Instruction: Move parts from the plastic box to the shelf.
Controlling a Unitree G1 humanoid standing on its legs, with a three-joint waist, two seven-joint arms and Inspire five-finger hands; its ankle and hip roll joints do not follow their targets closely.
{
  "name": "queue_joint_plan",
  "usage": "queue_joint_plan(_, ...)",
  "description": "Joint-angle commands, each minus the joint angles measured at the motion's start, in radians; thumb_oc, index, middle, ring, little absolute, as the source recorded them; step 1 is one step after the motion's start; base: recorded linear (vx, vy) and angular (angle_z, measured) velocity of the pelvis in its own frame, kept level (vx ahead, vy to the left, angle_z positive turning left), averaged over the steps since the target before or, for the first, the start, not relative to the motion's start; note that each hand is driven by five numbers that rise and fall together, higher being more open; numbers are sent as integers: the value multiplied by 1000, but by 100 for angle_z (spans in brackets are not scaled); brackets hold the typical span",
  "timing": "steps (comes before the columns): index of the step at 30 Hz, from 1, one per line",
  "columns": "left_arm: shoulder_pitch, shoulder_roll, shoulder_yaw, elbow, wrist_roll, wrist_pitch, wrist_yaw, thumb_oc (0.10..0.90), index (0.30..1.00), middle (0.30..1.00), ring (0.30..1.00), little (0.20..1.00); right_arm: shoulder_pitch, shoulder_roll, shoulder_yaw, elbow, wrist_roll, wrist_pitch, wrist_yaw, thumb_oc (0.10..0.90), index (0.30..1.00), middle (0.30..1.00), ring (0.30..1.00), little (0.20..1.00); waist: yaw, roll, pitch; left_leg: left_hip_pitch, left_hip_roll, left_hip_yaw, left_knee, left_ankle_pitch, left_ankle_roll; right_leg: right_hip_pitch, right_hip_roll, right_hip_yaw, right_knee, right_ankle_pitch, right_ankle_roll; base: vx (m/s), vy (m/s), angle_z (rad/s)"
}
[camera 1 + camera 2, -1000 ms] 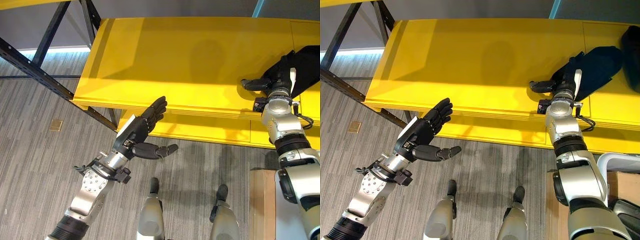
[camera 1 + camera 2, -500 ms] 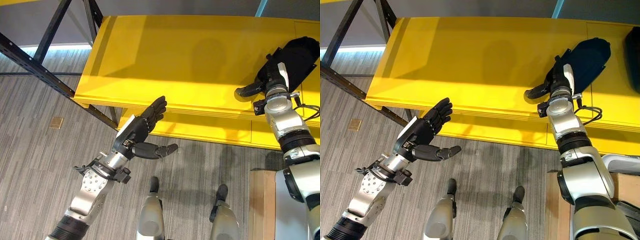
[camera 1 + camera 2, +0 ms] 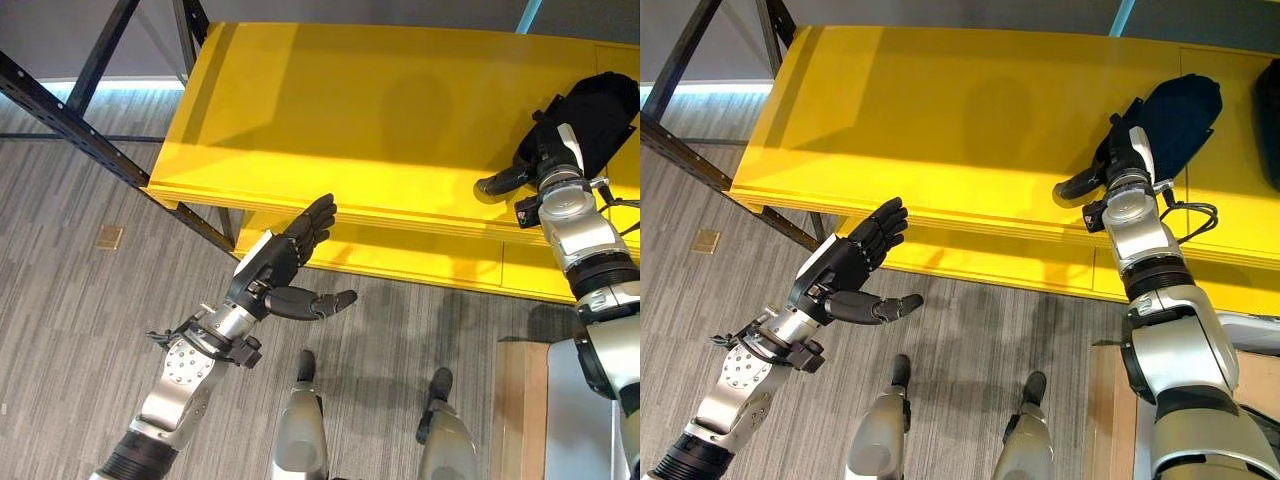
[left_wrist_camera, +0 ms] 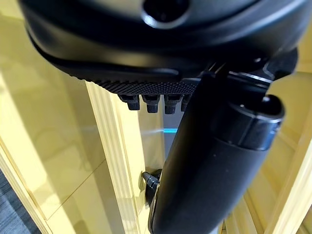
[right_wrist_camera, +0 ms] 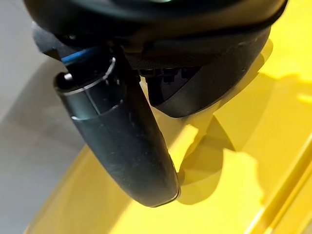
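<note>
Right robot hand (image 3: 1118,160) seen on yellow shelf (image 3: 380,120), fingers laid on black part (image 3: 1175,115), thumb straight, second dark part (image 3: 1268,130) caught by right eye view, left robot hand (image 3: 275,268) spread empty, unchanged, right wrist slightly lowered since earlier.

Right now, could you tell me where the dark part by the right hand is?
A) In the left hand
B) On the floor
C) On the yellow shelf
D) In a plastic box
C: the dark part lies on the yellow shelf, just beyond the right hand; the left hand is open and holds nothing.
</note>
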Motion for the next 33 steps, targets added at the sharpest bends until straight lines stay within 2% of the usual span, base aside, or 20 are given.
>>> queue_joint_plan(1,-32,29,31,-127,-27,-84,-9,900,1000,1000,1000,1000,-115,-81,78,35,-135,-82,21,900,1000,1000,1000,1000,27,-11,-20,-54,-46,-22,33,-50,74,28,55,-3,184,-270,-77,32,-38,1)
queue_joint_plan(5,-26,36,35,-118,-30,-91,-1,900,1000,1000,1000,1000,-135,-121,113,29,-210,-113,31,900,1000,1000,1000,1000,28,-17,-23,-61,-44,-26,37,-50,73,25,56,-4,191,-275,-77,24,-28,2)
queue_joint_plan(7,-20,41,42,-113,-31,-95,-10,900,1000,1000,1000,1000,-153,-147,138,18,-302,-125,43,900,1000,1000,1000,1000,30,-24,-23,-68,-42,-29,44,-50,71,20,56,-4,202,-280,-78,22,-71,2)
queue_joint_plan(13,9,48,58,-116,-35,-105,-28,900,1000,1000,1000,1000,-178,-224,227,-10,-403,-178,59,900,1000,1000,1000,1000,39,-42,-25,-82,-20,-44,55,-42,64,6,65,-12,239,-298,-90,32,-86,1)
queue_joint_plan(16,19,54,68,-113,-32,-108,-33,900,1000,1000,1000,1000,-195,-243,259,-24,-422,-201,62,900,1000,1000,1000,1000,44,-53,-22,-78,-10,-53,55,-39,59,1,71,-19,266,-316,-98,35,-97,8)
queue_joint_plan(18,23,55,73,-113,-24,-109,-35,900,1000,1000,1000,1000,-209,-254,282,-30,-377,-201,67,900,1000,1000,1000,1000,46,-58,-23,-78,-1,-57,50,-31,56,-6,77,-20,280,-321,-103,27,-83,6)
queue_joint_plan(23,25,53,79,-118,-22,-99,-50,900,1000,1000,1000,1000,-217,-255,278,-38,-379,-211,77,900,1000,1000,1000,1000,50,-62,-19,-81,9,-69,54,-28,54,-22,83,-23,317,-338,-115,11,-47,-1)
queue_joint_plan(29,31,48,76,-119,-19,-99,-58,900,1000,1000,1000,1000,-227,-248,277,-28,-366,-166,41,900,1000,1000,1000,1000,57,-62,-21,-80,10,-80,57,-27,55,-29,87,-31,342,-349,-124,18,-26,6)
queue_joint_plan(30,31,42,75,-123,-16,-102,-57,900,1000,1000,1000,1000,-225,-239,257,-15,-379,-60,-12,900,1000,1000,1000,1000,54,-55,-20,-78,9,-81,57,-27,55,-37,87,-30,354,-352,-125,-2,23,6)
queue_joint_plan(33,31,38,72,-126,-16,-107,-49,900,1000,1000,1000,1000,-209,-229,220,-3,-358,-15,-115,900,1000,1000,1000,1000,46,-46,-16,-76,9,-77,53,-27,56,-43,85,-24,356,-352,-125,-23,43,0)
